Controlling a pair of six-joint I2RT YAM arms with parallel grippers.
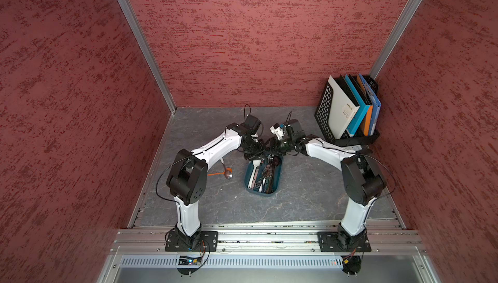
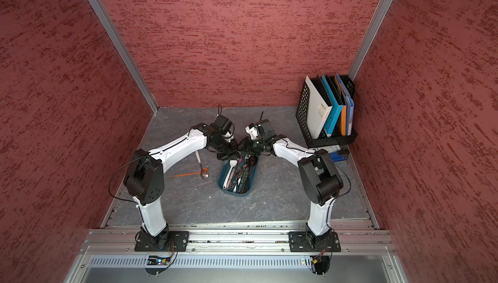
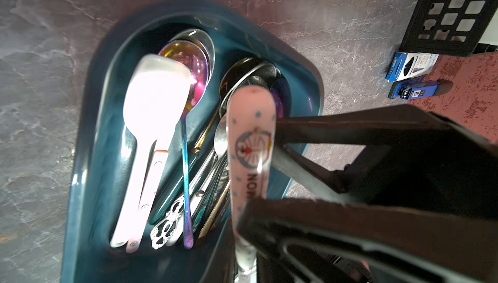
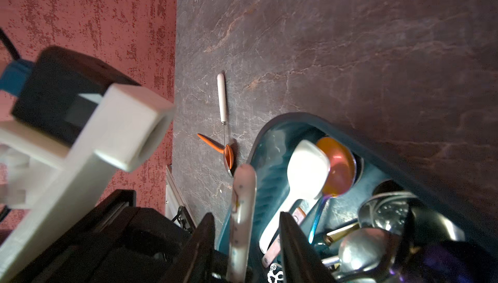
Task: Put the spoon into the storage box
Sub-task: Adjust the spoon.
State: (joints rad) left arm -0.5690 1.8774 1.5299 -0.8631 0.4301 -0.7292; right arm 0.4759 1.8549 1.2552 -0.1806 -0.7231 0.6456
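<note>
While the orange spoon [image 4: 210, 143] and white-handled spoon [image 4: 221, 98] lie loose on the counter [image 1: 310, 187] left of the box with their bowls touching, the left claw [image 1: 256, 152] is clenched on the spoon [image 3: 250, 144]. It seems to grip it by the handle, in the air over the far end of the storage box [image 3: 80, 176].

The step reads as a pass to the right claw [image 4: 245, 217]. That claw is released, jaws either side of the handle with a gap on both sides and no contact.

To do it well:
- Close square on the flat of the handle, mid-length, before the left lets go.
- Lower it lengthwise, parallel to the long walls. The box is crowded (white scoop [image 3: 153, 101], iridescent spoon [image 3: 188, 60], steel ones).
- Risk: the glossy handle could twist in the grip.

File rack [image 1: 326, 112] is at far right, not involved.

Spoon look: pale pink handle, small blue dots, cartoon cat print, dark lettering, rounded flat end, shiny. Bowl hidden.
</note>
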